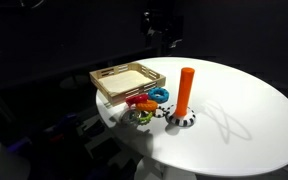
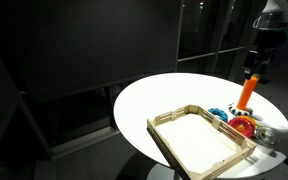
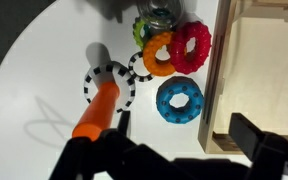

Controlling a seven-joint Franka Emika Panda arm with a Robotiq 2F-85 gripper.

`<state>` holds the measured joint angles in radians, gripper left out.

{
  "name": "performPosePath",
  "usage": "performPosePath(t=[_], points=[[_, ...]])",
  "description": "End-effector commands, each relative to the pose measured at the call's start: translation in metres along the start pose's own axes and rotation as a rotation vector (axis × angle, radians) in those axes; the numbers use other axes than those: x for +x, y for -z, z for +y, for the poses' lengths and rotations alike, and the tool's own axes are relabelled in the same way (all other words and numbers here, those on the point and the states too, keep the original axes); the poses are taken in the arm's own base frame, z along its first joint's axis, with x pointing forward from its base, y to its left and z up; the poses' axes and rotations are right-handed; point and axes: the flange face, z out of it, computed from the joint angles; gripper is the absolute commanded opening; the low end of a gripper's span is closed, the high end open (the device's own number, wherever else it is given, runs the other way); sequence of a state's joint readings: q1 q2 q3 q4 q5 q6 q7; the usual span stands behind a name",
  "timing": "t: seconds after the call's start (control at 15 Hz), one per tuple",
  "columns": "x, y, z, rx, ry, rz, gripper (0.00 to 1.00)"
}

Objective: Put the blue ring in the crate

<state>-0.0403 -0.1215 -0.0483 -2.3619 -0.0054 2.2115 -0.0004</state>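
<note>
The blue ring point(image 3: 179, 100) lies flat on the white table, just beside the crate's long side; it also shows in both exterior views point(image 1: 160, 95) point(image 2: 217, 112). The crate point(image 1: 129, 80) point(image 2: 199, 140) point(image 3: 269, 60) is a shallow light-wood tray and looks empty. My gripper point(image 3: 174, 160) point(image 1: 164, 32) point(image 2: 256, 65) is open and empty, high above the table, with the blue ring below and between its dark fingers. In the exterior views it hangs above the rings.
An orange peg point(image 3: 96, 112) point(image 1: 186, 90) stands on a checkered base point(image 3: 111, 85) close to the blue ring. A red ring point(image 3: 191, 45), an orange ring point(image 3: 156, 55) and a yellow-green ring point(image 3: 144, 28) lie clustered beside it. The round table's edge point(image 1: 284, 120) is near.
</note>
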Motion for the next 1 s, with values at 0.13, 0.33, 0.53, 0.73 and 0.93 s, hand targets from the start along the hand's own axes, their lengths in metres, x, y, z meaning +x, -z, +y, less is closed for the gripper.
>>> performPosePath(t=[0.13, 0.33, 0.53, 0.73, 0.93], points=[[0.013, -0.016, -0.007, -0.006, 0.002, 0.023, 1.0], [0.023, -0.037, -0.007, -0.013, -0.002, 0.029, 1.0], [0.032, -0.062, -0.006, -0.021, -0.012, 0.028, 1.0], [0.04, -0.09, -0.004, -0.025, -0.019, 0.013, 1.0], [0.046, -0.113, 0.001, -0.029, -0.029, -0.005, 1.0]])
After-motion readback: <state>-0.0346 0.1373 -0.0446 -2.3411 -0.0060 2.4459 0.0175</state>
